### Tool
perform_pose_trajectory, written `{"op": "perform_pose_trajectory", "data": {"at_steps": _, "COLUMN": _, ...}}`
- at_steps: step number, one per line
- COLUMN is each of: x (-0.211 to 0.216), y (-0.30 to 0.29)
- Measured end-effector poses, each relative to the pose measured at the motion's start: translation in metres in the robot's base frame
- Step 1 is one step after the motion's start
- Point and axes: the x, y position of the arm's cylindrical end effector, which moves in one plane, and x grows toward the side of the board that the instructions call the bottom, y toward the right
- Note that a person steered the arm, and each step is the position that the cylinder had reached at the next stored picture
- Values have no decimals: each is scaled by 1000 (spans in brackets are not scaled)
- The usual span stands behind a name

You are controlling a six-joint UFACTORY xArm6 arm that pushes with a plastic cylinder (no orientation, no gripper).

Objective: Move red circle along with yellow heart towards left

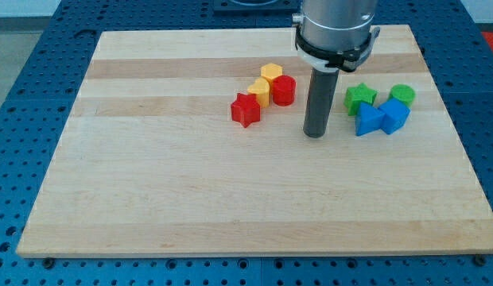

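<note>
Rod only, no hand to open or close: my tip (314, 134) stands just right of the red circle (284, 90) and yellow heart (259, 92), seemingly light, stiff blocks that should slide if pushed on the circle's right side.

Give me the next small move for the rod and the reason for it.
Probably slide my tip a little toward the view's top, level with the red circle, then push left. My tip sits right of and below the red circle, apart from it; the yellow heart touches its left side, so both should move together.
</note>
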Motion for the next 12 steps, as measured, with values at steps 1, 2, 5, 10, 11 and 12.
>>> {"op": "perform_pose_trajectory", "data": {"at_steps": 1, "x": 0, "y": 0}}
{"op": "perform_pose_trajectory", "data": {"at_steps": 2, "x": 26, "y": 0}}
{"op": "perform_pose_trajectory", "data": {"at_steps": 5, "x": -50, "y": 0}}
{"op": "perform_pose_trajectory", "data": {"at_steps": 10, "x": -71, "y": -1}}
{"op": "perform_pose_trajectory", "data": {"at_steps": 11, "x": -80, "y": -10}}
{"op": "perform_pose_trajectory", "data": {"at_steps": 12, "x": -86, "y": -31}}
